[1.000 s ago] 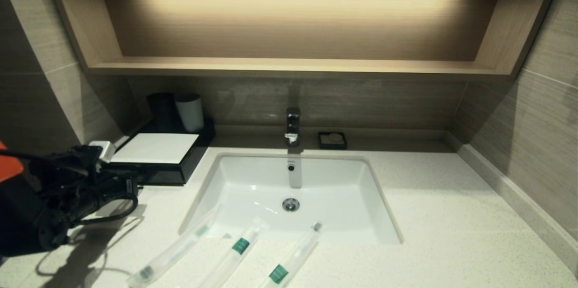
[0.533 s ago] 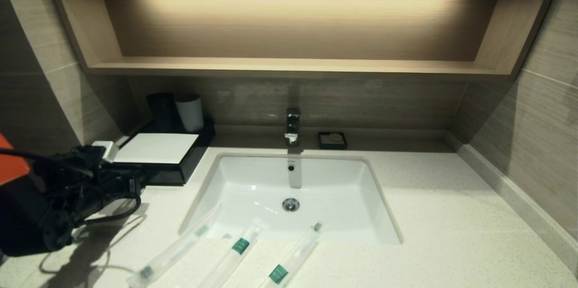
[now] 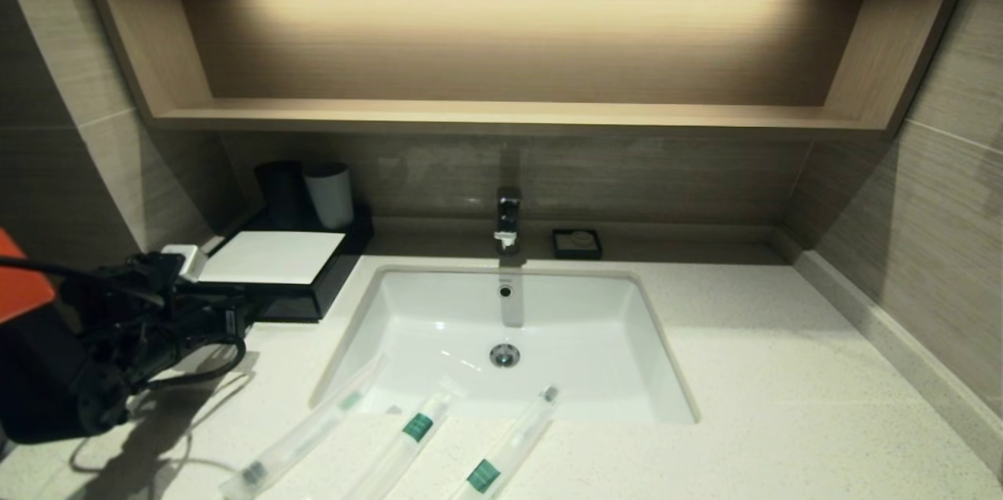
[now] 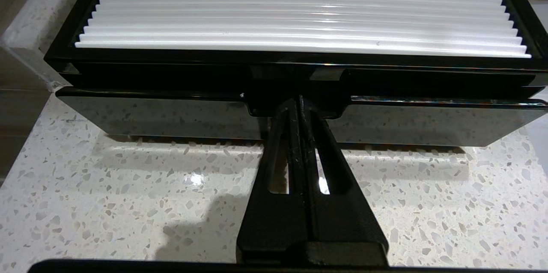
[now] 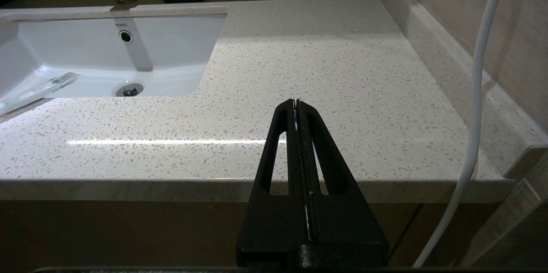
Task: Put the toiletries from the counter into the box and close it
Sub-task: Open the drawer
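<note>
Three toiletries in clear sleeves lie on the counter (image 3: 783, 375) at the sink's front edge: one with a dark tip (image 3: 302, 437), two with green bands (image 3: 407, 437) (image 3: 509, 445). The black box with its white top (image 3: 270, 257) stands at the back left. My left gripper (image 3: 237, 316) is shut, and in the left wrist view its tips (image 4: 298, 101) sit in the notch at the top middle of the box's drawer front (image 4: 171, 117). My right gripper (image 5: 296, 102) is shut and empty, held well above the counter, out beyond its front right edge.
The white sink (image 3: 439, 327) with its faucet (image 3: 508, 219) is set in the middle. A black cup (image 3: 282, 190) and a white cup (image 3: 329, 194) stand behind the box. A small black soap dish (image 3: 577, 243) sits at the back. A wooden shelf (image 3: 501, 114) hangs above.
My left arm has moved slightly to the right, toward the front of the box. The toiletries and the right arm have not moved.
</note>
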{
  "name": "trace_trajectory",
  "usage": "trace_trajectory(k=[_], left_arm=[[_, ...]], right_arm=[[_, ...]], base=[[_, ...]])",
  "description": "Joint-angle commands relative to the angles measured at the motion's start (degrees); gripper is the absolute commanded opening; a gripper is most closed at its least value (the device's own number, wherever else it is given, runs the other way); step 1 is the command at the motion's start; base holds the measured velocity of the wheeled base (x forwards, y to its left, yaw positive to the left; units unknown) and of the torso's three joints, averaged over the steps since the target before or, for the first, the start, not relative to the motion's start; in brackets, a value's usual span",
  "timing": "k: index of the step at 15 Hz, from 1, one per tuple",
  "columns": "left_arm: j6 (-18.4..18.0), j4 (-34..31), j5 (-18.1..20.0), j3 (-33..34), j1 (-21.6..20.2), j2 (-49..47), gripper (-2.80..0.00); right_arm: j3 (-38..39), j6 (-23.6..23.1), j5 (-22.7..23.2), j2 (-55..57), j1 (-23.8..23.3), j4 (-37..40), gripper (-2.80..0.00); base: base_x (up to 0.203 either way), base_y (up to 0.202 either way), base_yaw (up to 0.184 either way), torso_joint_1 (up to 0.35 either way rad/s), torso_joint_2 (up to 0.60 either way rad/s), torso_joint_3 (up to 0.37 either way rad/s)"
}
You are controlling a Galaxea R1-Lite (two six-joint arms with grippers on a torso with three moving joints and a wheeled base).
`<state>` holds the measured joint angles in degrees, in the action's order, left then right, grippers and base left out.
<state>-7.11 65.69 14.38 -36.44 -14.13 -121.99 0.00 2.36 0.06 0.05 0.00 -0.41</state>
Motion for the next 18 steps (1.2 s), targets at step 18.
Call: trace_trajectory(k=[18], left_arm=[[-0.01, 1.63, 0.12, -0.39, 0.07, -0.53, -2.8]], right_arm=[[0.0, 0.01, 0.03, 0.04, 0.0, -0.02, -2.8]], base=[[0.0, 0.0, 0.0, 0.0, 0.0, 0.0]])
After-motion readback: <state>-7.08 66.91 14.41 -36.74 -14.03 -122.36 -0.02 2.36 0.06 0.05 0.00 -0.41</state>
